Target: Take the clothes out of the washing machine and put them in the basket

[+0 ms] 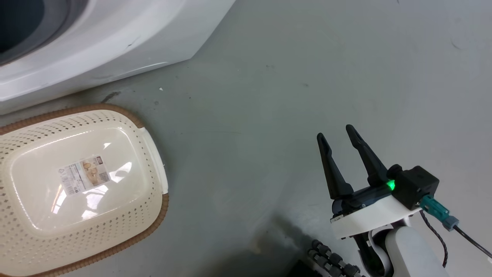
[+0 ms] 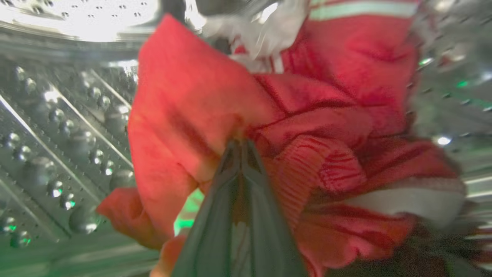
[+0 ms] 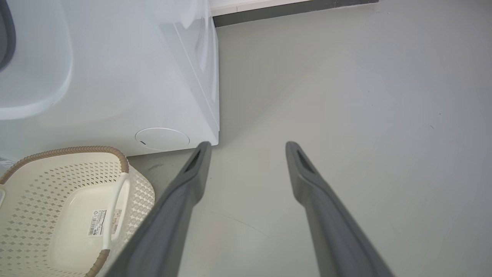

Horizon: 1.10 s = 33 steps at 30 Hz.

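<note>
In the left wrist view my left gripper [image 2: 241, 144] is shut on the clothes [image 2: 292, 115], a bright red bundle with white stripes, inside the steel drum of the washing machine [image 2: 65, 130]. The machine's white front [image 1: 115, 42] fills the head view's upper left, and its side and lower front panel [image 3: 127, 77] show in the right wrist view. The cream basket [image 1: 152, 154] with its brown rim sits on the floor below the machine, holding just a paper label [image 1: 82, 173]. My right gripper [image 1: 336, 132] hangs open over bare floor to the basket's right, its fingers [image 3: 192, 173] spread.
Grey floor [image 1: 307, 77] stretches right of the machine and basket. A dark baseboard [image 3: 292, 8] runs along the far wall. A round service cap [image 3: 162, 137] sits low on the machine's front. The basket [image 3: 127, 169] lies close against the machine.
</note>
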### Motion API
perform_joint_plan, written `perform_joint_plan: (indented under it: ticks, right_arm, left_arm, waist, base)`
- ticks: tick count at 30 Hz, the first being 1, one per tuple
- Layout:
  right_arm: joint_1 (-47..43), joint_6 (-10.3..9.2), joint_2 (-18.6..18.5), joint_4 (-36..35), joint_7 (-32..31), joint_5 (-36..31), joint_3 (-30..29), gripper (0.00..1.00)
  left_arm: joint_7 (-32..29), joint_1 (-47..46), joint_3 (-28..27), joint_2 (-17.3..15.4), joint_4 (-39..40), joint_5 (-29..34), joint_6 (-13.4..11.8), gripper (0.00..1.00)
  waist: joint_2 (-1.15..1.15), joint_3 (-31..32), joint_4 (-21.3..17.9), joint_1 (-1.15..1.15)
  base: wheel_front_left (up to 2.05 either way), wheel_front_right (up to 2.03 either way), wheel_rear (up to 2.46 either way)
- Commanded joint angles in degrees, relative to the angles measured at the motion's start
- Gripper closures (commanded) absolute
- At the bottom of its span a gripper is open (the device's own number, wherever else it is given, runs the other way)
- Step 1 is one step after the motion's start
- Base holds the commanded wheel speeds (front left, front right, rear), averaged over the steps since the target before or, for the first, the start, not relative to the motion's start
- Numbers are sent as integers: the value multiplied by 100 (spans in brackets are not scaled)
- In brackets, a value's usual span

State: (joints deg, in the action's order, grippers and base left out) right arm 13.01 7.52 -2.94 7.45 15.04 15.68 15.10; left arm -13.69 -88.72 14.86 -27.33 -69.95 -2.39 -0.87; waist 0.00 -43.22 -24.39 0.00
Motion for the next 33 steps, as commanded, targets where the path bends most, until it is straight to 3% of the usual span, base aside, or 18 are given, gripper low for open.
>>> perform_joint_plan:
  ticks: [1, 11, 15, 19, 31, 33]
  right_arm:
    - [88, -5, 13, 4, 19, -4, -22, 0]
    - [91, -6, 11, 136, 18, -230, -339, 0]
    - [-7, -5, 10, 208, -9, -323, -470, 0]
    - [-123, -5, 10, 231, -112, -412, -572, 0]
    - [-641, -5, 9, 96, -490, -613, -806, 0]
    - [-684, -6, 10, 83, -511, -621, -813, 0]
  left_arm:
    - [279, 194, -12, 52, 96, -58, -75, 100]
    - [2228, 1060, -422, 442, 332, -669, -200, 100]
    - [2734, 1485, -562, 689, 343, -869, -252, 100]
    - [2886, 1998, -712, 797, 621, -1027, -326, 100]
    - [2897, 4246, -1405, 1122, 3347, -990, -489, 100]
    - [2896, 4405, -1464, 1161, 3509, -973, -492, 100]
  waist:
    - [0, 60, 69, 0]
    - [0, 798, 555, 0]
    - [0, 1183, 746, 0]
    - [0, 1558, 891, 0]
    - [0, 2503, 1226, 0]
    - [0, 2567, 1243, 0]
  base:
    - [0, 0, 0]
    - [0, 0, 0]
    - [0, 0, 0]
    - [0, 0, 0]
    - [0, 0, 0]
    - [0, 0, 0]
